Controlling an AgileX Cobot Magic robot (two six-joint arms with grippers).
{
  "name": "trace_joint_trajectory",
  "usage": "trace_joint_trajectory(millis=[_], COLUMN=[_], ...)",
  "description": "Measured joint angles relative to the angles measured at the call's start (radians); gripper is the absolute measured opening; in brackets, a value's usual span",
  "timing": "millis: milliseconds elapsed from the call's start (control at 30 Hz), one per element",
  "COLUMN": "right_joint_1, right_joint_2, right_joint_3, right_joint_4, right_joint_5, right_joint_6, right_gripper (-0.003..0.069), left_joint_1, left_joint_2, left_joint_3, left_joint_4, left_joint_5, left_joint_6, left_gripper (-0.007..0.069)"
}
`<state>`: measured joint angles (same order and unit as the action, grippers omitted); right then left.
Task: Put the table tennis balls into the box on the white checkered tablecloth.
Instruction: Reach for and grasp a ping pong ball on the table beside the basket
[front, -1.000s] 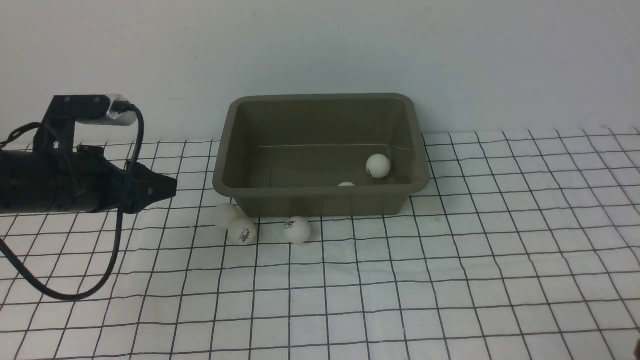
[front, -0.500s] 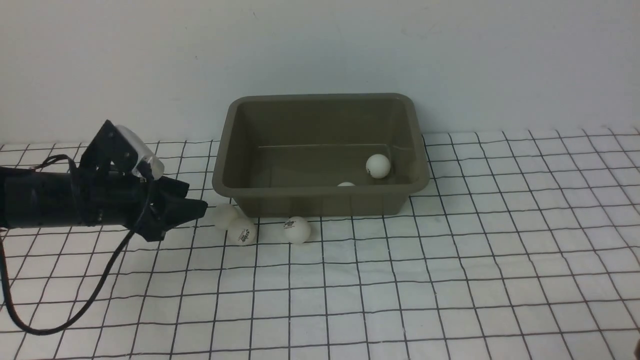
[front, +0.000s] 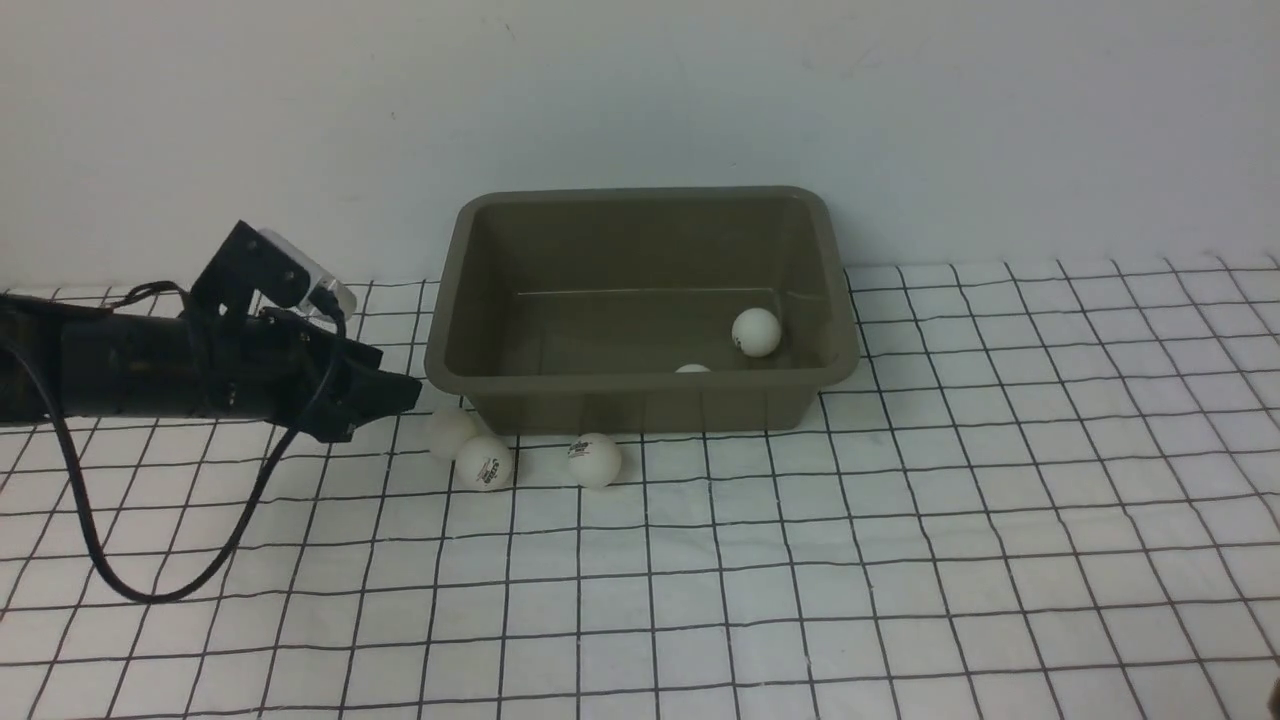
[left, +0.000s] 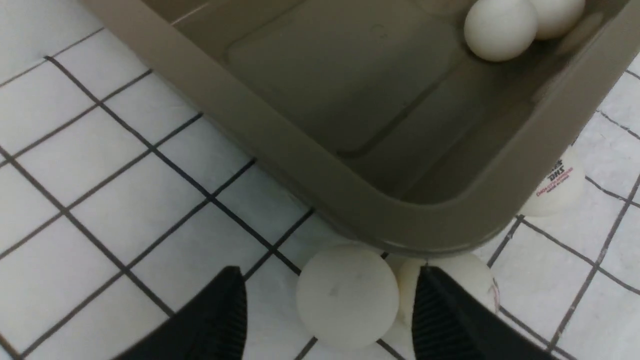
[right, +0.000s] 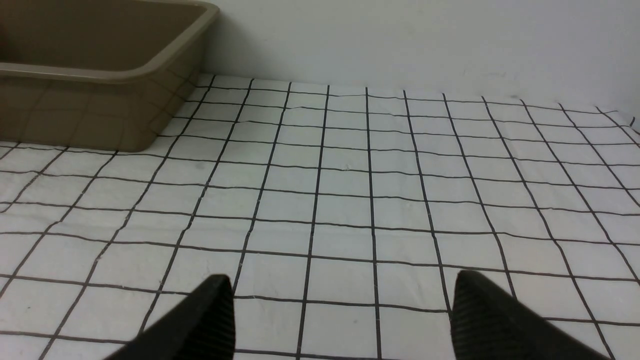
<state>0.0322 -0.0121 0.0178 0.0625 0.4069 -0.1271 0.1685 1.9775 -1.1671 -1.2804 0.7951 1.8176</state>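
- The left claw (front: 400, 395) is partly open and empty. It sits low over the white checkered tablecloth (front: 900, 560), at about 10 o'clock of the nearest ball (front: 450, 432). In the left wrist view this ball sits between the fingers (left: 450, 320), and neither seems to touch it.
- Three table tennis balls (front: 595, 459) lie on the cloth off the 7 o'clock corner of the box (front: 640, 405). Two more rest inside the box toward 4 o'clock, one of them (front: 692, 369) mostly hidden by the near wall.
- The second ball (front: 484, 462) is pressed against the nearest ball at its 4 o'clock. One finger overlaps it in the wrist view, so closing may clip it, pinch both balls, or send one rolling across the tabletop.
- The nearest ball is tucked under the box's flared rim (left: 280, 145). Reaching further may knock the claw against the wall and shift the box, or jam the ball there until it squirts sideways.
- These balls look light and smooth. An off-centre squeeze would likely pop the ball out instead of seating it.
- A shoved box could also disturb the loose ball at 6 o'clock of its near wall.
- The right claw (right: 342, 282) is wide open and holds nothing. It is over bare cloth well off at the box's 3 o'clock, so it probably poses little hazard.
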Motion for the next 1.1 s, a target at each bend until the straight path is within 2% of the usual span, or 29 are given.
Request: trace_joint_trajectory(millis=[133,267,433,600,1100], right_joint_1=[0.000,0.000,0.000,0.000,0.000], right_joint_2=[0.000,0.000,0.000,0.000,0.000], right_joint_3=[0.000,0.000,0.000,0.000,0.000], right_joint_4=[0.000,0.000,0.000,0.000,0.000], right_joint_5=[0.000,0.000,0.000,0.000,0.000], right_joint_6=[0.000,0.000,0.000,0.000,0.000], right_gripper=[0.0526,0.0526,0.0526,0.0526,0.0526], left_joint_1=[0.000,0.000,-0.002,-0.027,-0.079], left_joint_2=[0.028,0.033,0.055,0.099,0.120], left_joint_3=[-0.031,-0.033,-0.034,-0.043,-0.044], left_joint_4=[0.087,0.099,0.066,0.062,-0.034], left_joint_5=[0.001,0.001,0.012,0.013,-0.111], left_joint_6=[-0.064,-0.061,0.006,0.015,0.101], left_gripper=[0.0406,0.0406,0.0406,0.0406,0.0405])
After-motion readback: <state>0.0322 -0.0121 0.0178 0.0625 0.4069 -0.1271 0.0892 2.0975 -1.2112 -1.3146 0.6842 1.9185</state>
